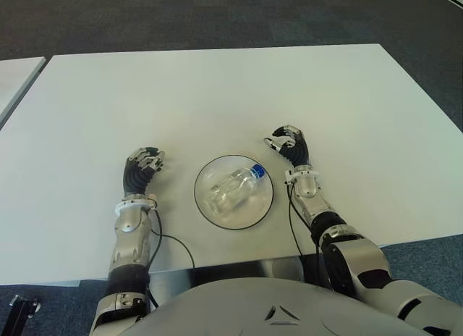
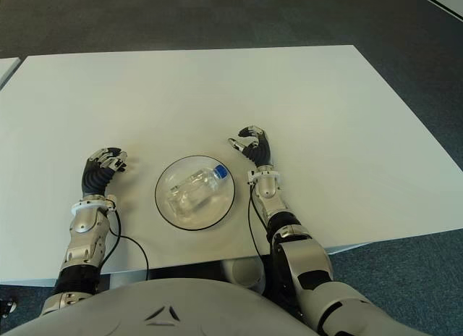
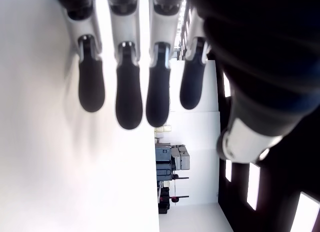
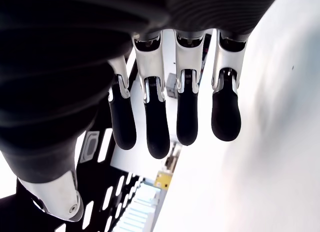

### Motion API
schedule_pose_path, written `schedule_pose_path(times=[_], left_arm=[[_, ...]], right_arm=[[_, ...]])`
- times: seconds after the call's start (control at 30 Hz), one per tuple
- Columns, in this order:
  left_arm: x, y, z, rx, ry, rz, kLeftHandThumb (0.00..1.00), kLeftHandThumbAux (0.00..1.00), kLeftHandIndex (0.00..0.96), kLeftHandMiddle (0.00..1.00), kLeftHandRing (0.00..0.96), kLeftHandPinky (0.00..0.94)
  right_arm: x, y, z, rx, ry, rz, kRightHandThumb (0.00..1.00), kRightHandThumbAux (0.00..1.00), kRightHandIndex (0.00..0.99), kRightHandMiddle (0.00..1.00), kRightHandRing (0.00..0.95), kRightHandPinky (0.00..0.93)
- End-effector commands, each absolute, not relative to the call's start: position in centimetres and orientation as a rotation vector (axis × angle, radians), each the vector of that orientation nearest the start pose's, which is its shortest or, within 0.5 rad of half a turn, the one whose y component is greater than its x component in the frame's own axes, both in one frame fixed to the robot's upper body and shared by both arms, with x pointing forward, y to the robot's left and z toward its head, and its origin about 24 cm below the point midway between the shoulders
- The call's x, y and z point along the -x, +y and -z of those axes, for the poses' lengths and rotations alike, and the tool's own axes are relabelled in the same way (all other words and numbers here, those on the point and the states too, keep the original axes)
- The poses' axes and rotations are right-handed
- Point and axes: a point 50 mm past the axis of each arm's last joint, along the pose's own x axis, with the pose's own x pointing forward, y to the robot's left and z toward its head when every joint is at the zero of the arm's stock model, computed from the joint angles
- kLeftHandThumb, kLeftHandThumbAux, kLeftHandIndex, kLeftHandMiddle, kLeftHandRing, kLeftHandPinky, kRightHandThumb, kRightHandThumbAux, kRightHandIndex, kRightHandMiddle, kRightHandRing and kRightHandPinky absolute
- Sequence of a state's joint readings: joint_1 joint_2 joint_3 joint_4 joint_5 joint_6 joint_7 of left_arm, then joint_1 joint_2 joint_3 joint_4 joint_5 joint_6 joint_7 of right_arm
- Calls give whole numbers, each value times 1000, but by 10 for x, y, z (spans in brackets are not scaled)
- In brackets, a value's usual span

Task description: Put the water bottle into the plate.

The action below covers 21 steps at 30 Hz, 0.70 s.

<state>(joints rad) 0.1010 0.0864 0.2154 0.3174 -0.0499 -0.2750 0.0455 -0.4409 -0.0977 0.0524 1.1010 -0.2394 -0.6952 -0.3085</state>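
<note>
A clear water bottle with a blue cap lies on its side inside the white plate near the front of the white table. My right hand shows just to the right of the plate, apart from it, fingers relaxed with nothing in them. To the left of the plate my left hand shows, its fingers loose and holding nothing.
A second white table's corner shows at the far left. Dark carpet surrounds the table. Thin black cables run along both forearms near the front edge.
</note>
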Motion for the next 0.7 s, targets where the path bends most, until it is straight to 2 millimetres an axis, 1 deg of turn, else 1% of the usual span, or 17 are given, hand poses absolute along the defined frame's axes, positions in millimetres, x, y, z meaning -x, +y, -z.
schedule_pose_path(times=[0.03,0.37,0.7], left_arm=[[-207,230,23,-49,154,-309,836,675,420,482,571,548],[-208,228,22,-82,141,-304,836,675,421,481,564,540],[-208,227,22,-60,145,-309,835,675,417,483,553,524]], right_arm=[[-299,-147,13,297,-70,31,707,728,435,691,705,715],[-300,-147,13,298,-70,28,708,728,434,694,709,716],[-300,-147,12,297,-70,22,708,728,434,692,705,708]])
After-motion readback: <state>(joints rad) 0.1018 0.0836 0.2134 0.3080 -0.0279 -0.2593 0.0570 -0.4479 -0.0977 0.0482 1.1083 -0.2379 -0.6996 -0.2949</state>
